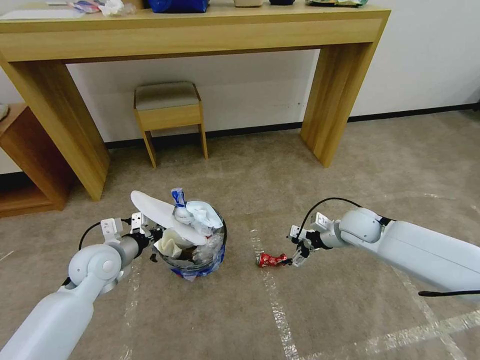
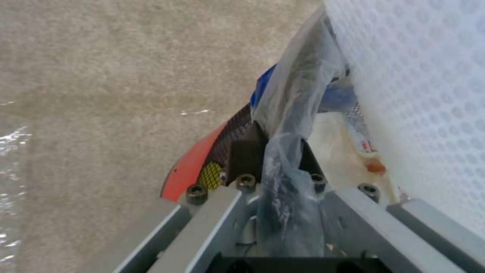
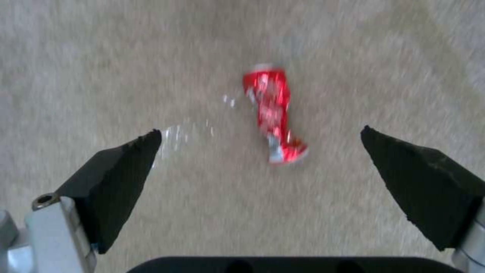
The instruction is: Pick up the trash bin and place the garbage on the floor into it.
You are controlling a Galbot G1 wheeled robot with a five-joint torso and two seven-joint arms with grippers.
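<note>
The trash bin hangs just above the carpet, held by my left gripper, which is shut on its rim and plastic liner. Its red base shows beside the fingers in the left wrist view. The bin is piled with garbage: a flat white slipper sole, crumpled tissues, a tan paper bowl and a plastic bottle. A crushed red can lies on the floor. My right gripper is open well above it, with the can lying ahead of the spread fingers.
A wooden desk stands against the wall with a small stool under it. A low wooden shelf is at the left. Clear tape strips cross the carpet.
</note>
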